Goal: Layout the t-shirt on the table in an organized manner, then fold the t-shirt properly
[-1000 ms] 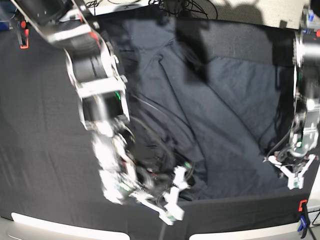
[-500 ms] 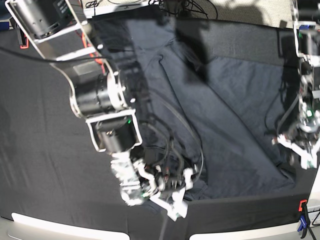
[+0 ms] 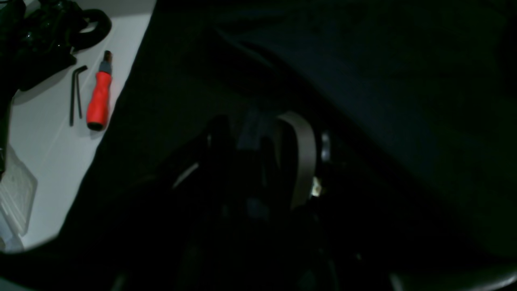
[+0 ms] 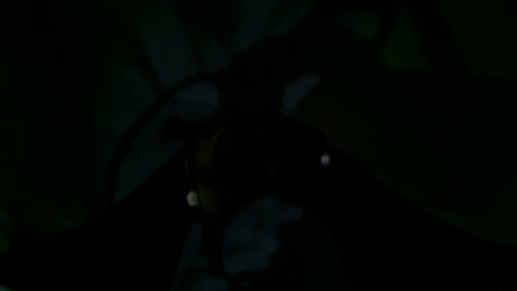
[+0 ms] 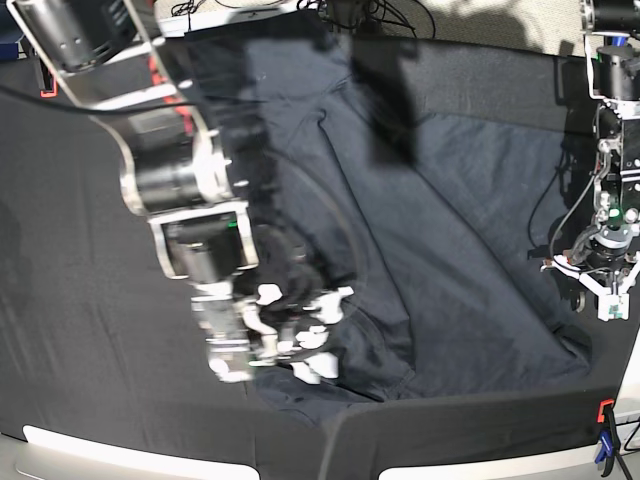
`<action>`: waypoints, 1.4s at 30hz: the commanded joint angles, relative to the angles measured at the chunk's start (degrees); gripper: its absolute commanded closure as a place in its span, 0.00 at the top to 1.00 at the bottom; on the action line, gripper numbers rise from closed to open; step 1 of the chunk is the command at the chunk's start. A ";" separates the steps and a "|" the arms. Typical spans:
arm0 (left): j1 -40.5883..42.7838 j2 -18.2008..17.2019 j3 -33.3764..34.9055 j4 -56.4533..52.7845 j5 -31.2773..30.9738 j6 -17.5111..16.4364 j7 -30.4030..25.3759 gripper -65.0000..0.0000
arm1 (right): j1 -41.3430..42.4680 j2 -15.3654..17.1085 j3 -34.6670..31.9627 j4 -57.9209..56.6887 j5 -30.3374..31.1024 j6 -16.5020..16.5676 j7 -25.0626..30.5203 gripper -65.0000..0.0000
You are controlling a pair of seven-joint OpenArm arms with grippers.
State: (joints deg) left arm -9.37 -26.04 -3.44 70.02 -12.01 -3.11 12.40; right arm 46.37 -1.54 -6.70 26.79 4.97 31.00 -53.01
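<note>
The dark navy t-shirt [image 5: 440, 230] lies spread and wrinkled across the middle of the black-clothed table [image 5: 70, 250]. Its lower hem runs near the front edge. My right gripper [image 5: 300, 340], blurred by motion, hangs over the shirt's lower left part with its white fingers apart; no cloth shows between them. My left gripper [image 5: 606, 298] hovers at the table's right edge, just beyond the shirt's right side, with its jaws apart. In the left wrist view a pale finger [image 3: 301, 157] shows against dark cloth, with the t-shirt [image 3: 383, 81] beyond. The right wrist view is almost black.
A red clamp [image 5: 605, 410] and a blue clamp [image 5: 603, 450] grip the front right corner, and another red clamp [image 5: 45, 75] sits at the far left. Cables [image 5: 370, 12] lie behind the table. A red-handled screwdriver [image 3: 98, 97] and a hex key [image 3: 74, 95] rest on the white surface beside the cloth.
My right gripper has swung from the front edge up and left onto the shirt's lower left part. My left gripper has moved back along the right edge, away from the shirt's front right corner.
</note>
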 commanded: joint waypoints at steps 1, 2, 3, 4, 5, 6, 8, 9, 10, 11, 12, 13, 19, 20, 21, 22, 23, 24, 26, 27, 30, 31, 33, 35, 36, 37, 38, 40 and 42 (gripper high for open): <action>-1.27 -0.96 -0.39 1.11 -0.04 0.35 -1.70 0.31 | 2.01 0.28 0.02 0.94 0.24 0.31 -0.17 0.42; -1.27 -0.98 -0.39 1.11 -0.04 0.35 -1.70 0.31 | 1.92 0.70 0.02 0.94 0.72 0.31 -0.22 0.42; -1.27 -0.96 -0.39 1.11 -0.04 0.35 -1.70 0.31 | 1.86 1.20 0.02 0.94 1.84 0.35 -0.22 0.42; -1.27 -0.96 -0.39 1.11 -0.04 0.35 -1.73 0.31 | 1.81 1.62 0.02 0.94 3.08 0.50 -0.31 0.42; -1.27 -0.96 -0.39 1.11 -0.04 0.35 -1.73 0.31 | 1.75 1.97 0.02 0.94 3.67 0.76 -0.37 0.42; -1.27 -0.98 -0.39 1.11 -0.07 0.35 -1.73 0.31 | 1.73 2.23 0.02 0.94 4.22 1.60 -0.35 0.42; -1.27 -0.96 -0.39 1.11 -0.04 0.35 -1.75 0.31 | 1.73 2.49 0.02 0.96 4.42 2.89 -0.35 0.42; -1.27 -0.96 -0.39 1.11 -0.04 0.35 -1.75 0.31 | 1.73 2.51 0.02 0.94 4.37 3.13 -0.35 0.42; -1.27 -0.96 -0.39 1.11 -0.04 0.35 -1.73 0.31 | 1.73 2.49 0.02 0.94 4.04 3.13 -0.35 0.42; -1.27 -0.96 -0.39 1.11 -0.04 0.35 -1.73 0.31 | 1.75 2.51 0.02 0.94 3.34 3.10 -0.31 0.42; -1.27 -0.98 -0.39 1.11 -0.04 0.35 -1.70 0.31 | 1.79 2.51 0.02 0.96 2.16 3.10 0.02 0.42; -1.27 -0.98 -0.39 1.11 -0.04 0.35 -1.70 0.31 | 1.86 2.51 0.02 0.96 1.01 3.08 0.15 0.42; -1.27 -0.96 -0.39 1.11 -0.04 0.35 -1.75 0.31 | 1.88 2.84 0.02 0.96 0.63 2.78 0.59 0.42; -1.27 -0.96 -0.39 1.11 -0.04 0.35 -1.75 0.31 | 1.92 2.99 0.02 0.98 0.50 2.54 1.29 0.42; -1.27 -0.96 -0.39 1.11 -0.04 0.35 -1.75 0.31 | 2.03 3.15 0.02 1.09 0.57 2.51 1.60 0.42; -1.27 -0.96 -0.39 1.11 -0.04 0.35 -1.77 0.31 | 2.05 3.28 0.02 1.25 0.63 2.51 1.64 0.42; -1.27 -0.96 -0.39 1.11 -0.04 0.35 -1.79 0.31 | 2.05 3.32 0.02 1.66 1.29 2.62 1.66 0.42; -1.27 -0.96 -0.39 1.11 -0.04 0.35 -1.79 0.31 | 2.03 3.34 0.02 2.16 1.81 2.84 1.73 0.42; -1.27 -0.96 -0.39 1.11 -0.04 0.35 -1.97 0.31 | 2.03 3.30 0.02 2.91 3.39 3.08 1.70 0.42; -1.27 -0.96 -0.39 1.11 -0.04 0.35 -1.97 0.31 | 2.05 3.28 0.02 2.99 3.67 3.06 1.70 0.42; -1.27 -0.96 -0.39 1.11 -0.04 0.35 -1.97 0.31 | 1.68 3.30 0.02 2.97 3.58 3.02 0.96 0.42; -1.27 -0.96 -0.39 1.11 -0.04 0.35 -1.99 0.31 | 1.33 3.30 0.02 2.97 3.61 3.02 0.61 0.42; -1.27 -0.96 -0.39 1.11 -0.04 0.35 -2.08 0.31 | 0.35 3.28 0.02 2.97 3.65 3.02 0.42 0.42; -1.27 -0.96 -0.39 1.11 -0.04 0.35 -2.14 0.31 | -0.87 3.17 0.02 2.97 4.52 3.04 0.46 0.42; -1.27 -0.96 -0.39 1.11 -0.04 0.35 -2.14 0.31 | -1.46 3.04 0.02 2.97 5.29 3.08 0.46 0.41; -1.27 -0.96 -0.39 1.11 -0.04 0.35 -2.14 0.31 | -1.99 2.95 0.02 2.99 6.25 3.10 0.48 0.38; -1.27 -0.96 -0.39 1.11 -0.04 0.35 -2.12 0.31 | -2.47 2.95 0.02 2.99 6.91 3.08 0.70 0.33; -1.25 -0.96 -0.39 1.11 -0.04 0.35 -2.12 0.31 | -2.95 3.10 0.02 2.99 7.26 3.10 1.73 0.21; -1.25 -0.96 -0.39 1.09 -0.04 0.35 -2.12 0.31 | -2.93 3.50 0.02 3.19 7.21 3.15 1.22 0.11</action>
State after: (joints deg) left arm -9.37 -26.02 -3.44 70.02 -12.03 -3.11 12.03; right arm 42.35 2.07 -6.66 29.52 12.27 33.58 -50.46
